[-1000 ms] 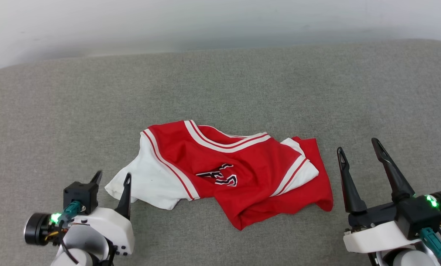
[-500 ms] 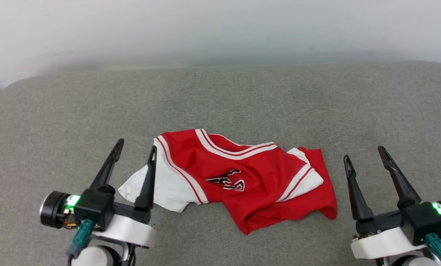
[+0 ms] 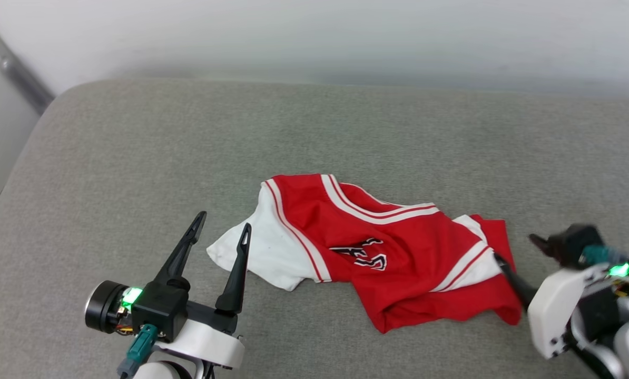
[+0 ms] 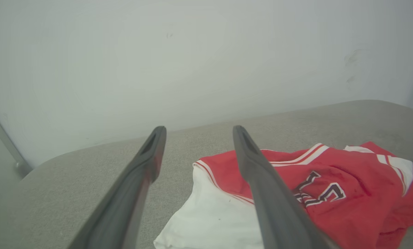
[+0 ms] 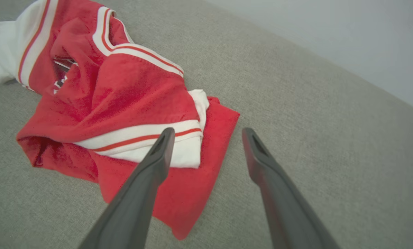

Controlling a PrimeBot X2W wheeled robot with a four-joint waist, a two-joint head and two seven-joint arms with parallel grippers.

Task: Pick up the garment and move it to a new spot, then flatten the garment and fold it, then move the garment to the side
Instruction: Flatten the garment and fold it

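Note:
The garment (image 3: 399,247), a red jersey with white sleeves, striped trim and black lettering, lies crumpled in the middle of the grey cushioned surface (image 3: 135,158). My left gripper (image 3: 225,221) stands open just left of the white sleeve, clear of it. In the left wrist view the left gripper (image 4: 199,129) points over the sleeve edge of the garment (image 4: 348,180). My right gripper (image 3: 517,250) is open, rolled on its side at the jersey's right edge. In the right wrist view the right gripper (image 5: 208,131) hovers above the red corner of the garment (image 5: 123,97), holding nothing.
A pale wall (image 3: 314,37) runs behind the surface. A grey bar (image 3: 19,79) slants along the wall at the upper left. The surface's rounded left edge (image 3: 9,179) drops off beside my left arm. Bare grey fabric lies around the jersey.
The head camera has turned, shifting the whole picture right. My left gripper rose and came up beside the white sleeve. My right gripper rolled over and closed in on the jersey's right edge.

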